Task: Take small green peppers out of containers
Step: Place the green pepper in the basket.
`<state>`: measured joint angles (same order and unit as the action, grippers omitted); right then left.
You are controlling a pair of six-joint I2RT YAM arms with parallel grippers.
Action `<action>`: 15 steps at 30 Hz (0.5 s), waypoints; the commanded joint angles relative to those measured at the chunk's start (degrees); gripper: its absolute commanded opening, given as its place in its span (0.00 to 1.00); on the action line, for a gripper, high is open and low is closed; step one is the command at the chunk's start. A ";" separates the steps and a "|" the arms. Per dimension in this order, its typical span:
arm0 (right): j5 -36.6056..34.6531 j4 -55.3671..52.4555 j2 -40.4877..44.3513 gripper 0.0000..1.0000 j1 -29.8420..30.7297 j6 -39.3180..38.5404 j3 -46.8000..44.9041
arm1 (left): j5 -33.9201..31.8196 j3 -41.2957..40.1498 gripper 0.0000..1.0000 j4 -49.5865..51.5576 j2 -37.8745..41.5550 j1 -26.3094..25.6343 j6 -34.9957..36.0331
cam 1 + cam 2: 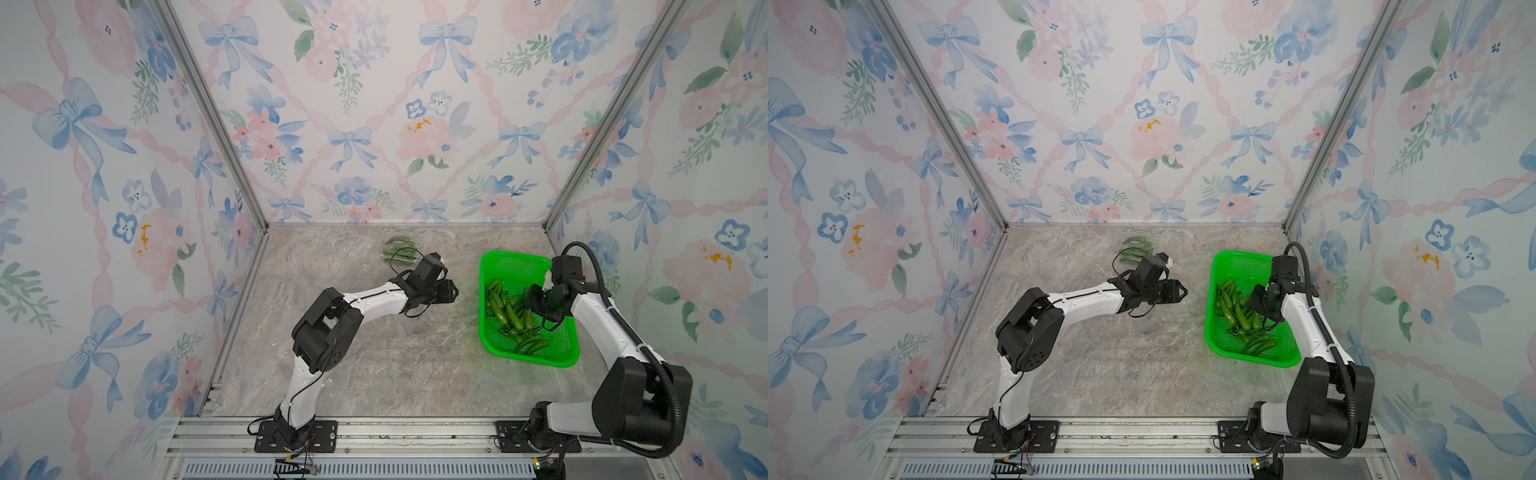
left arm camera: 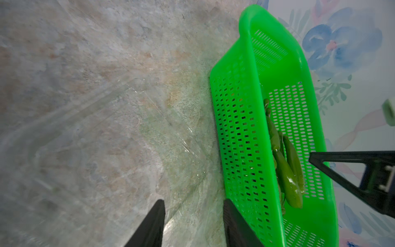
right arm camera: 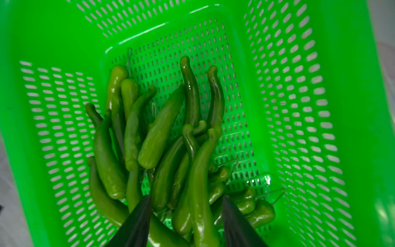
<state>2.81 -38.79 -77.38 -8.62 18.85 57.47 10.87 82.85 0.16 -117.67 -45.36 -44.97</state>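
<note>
Most of the small green peppers are lying heaped in the green basket, which is sitting by the right edge of the desk, toward its far right corner. We judge it is serving as the drop place. The right end effector is hanging just above that heap with its fingers spread and nothing pinched between them, low enough that a pepper is falling only a short way. A few more peppers are waiting in a clear container near the middle of the far edge. Another clear container, looking empty, is lying just beside the basket, at the left end effector. Its fingers are standing apart with plastic running between them. We cannot tell whether they are gripping it.
</note>
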 commanded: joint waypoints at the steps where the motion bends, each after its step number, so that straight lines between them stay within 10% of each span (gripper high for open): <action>1: 2.65 0.31 2.41 0.57 1.01 -0.38 3.02 | -1.07 1.00 0.48 2.46 -0.76 0.38 2.07; 15: 2.10 9.15 -19.38 0.58 19.42 -0.99 27.20 | -0.75 -2.57 0.47 9.27 0.47 3.77 5.50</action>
<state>5.26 -31.88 -91.92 9.39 18.63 80.62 10.44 82.30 6.20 -117.71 -42.37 -41.54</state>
